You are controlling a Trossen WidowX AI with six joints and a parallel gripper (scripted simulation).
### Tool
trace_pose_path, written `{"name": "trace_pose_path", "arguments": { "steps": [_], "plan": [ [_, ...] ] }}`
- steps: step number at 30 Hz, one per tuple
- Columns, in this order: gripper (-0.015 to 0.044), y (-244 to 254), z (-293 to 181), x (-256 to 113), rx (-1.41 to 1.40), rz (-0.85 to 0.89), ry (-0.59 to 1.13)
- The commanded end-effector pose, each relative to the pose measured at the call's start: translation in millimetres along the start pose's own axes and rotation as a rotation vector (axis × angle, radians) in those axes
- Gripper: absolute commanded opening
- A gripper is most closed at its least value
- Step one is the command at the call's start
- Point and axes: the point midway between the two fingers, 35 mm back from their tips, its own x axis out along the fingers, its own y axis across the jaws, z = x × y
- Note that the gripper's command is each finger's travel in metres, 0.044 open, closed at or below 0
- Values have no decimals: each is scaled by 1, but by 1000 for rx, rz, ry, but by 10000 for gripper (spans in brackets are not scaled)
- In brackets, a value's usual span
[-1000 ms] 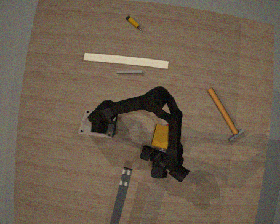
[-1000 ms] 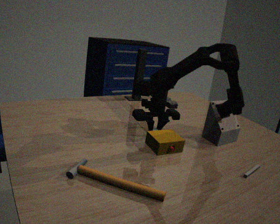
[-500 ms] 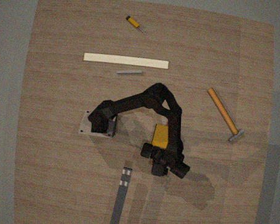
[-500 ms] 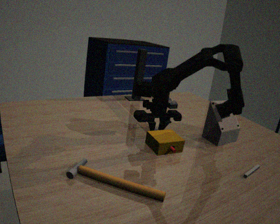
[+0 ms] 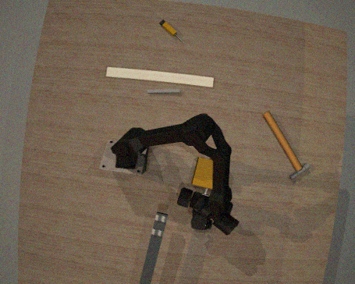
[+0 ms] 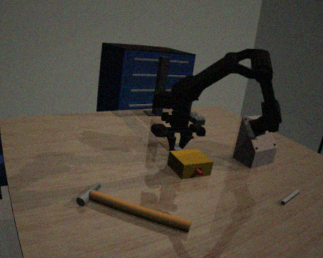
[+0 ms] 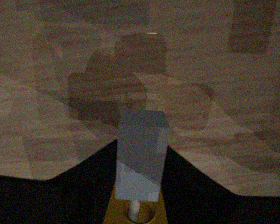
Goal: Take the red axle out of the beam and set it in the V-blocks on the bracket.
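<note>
Red axle point(image 6: 199, 171) is seen with its end poking out of one side of the yellow beam point(image 5: 203, 172) point(image 6: 190, 163) point(image 7: 117, 212), which is set flat on the table. At the opposite side, a grey block point(image 7: 142, 155) is clamped between the fingers of the gripper point(image 5: 202, 200) point(image 6: 177, 148) point(image 7: 140, 147), and its thin pin point(image 7: 134, 210) is aimed at the beam's round hole. Nearby, pale V-blocks point(image 5: 157, 232) are carried on the dark grey bracket point(image 5: 150, 257), with no axle laid in them.
</note>
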Motion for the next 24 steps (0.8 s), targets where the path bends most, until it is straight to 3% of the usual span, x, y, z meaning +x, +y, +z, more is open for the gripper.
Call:
{"name": "trace_pose_path", "arguments": {
  "steps": [1, 24],
  "plan": [
    [0, 2, 22, 0, 4, 2, -4],
    [0, 3, 34, -23, 4, 3, -7]
  ]
}}
